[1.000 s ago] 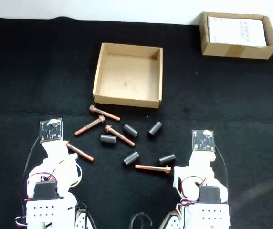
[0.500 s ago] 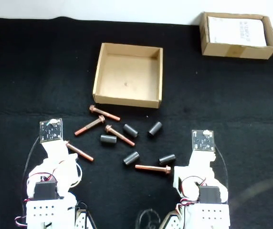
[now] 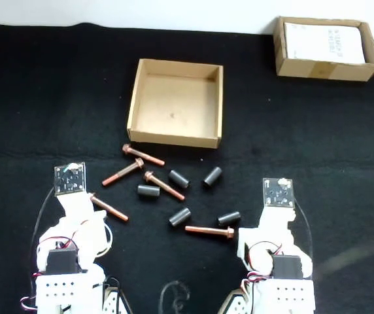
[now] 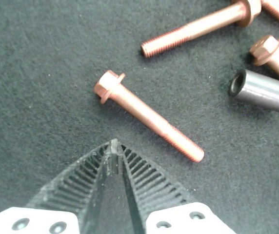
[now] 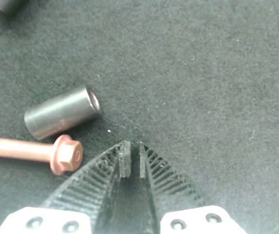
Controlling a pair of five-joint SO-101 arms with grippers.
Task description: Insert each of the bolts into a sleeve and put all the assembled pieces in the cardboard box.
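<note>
Several copper bolts lie on the black cloth in front of the open cardboard box (image 3: 177, 101), among several dark sleeves. My left gripper (image 4: 113, 145) is shut and holds nothing, its tips just short of a bolt (image 4: 147, 114), the same bolt (image 3: 108, 207) lying beside the left arm (image 3: 69, 180). My right gripper (image 5: 132, 152) is slightly open and holds nothing; close to its tips are a sleeve (image 5: 61, 113) and a bolt's head (image 5: 66, 154). From above, that sleeve (image 3: 229, 218) and bolt (image 3: 209, 230) lie just left of the right arm (image 3: 278, 193).
A second cardboard box (image 3: 325, 49) holding white paper stands at the back right. More bolts (image 3: 142, 155) (image 3: 123, 171) (image 3: 164, 186) and sleeves (image 3: 179, 178) (image 3: 212, 176) (image 3: 148, 191) (image 3: 180, 217) are scattered between the arms and the box.
</note>
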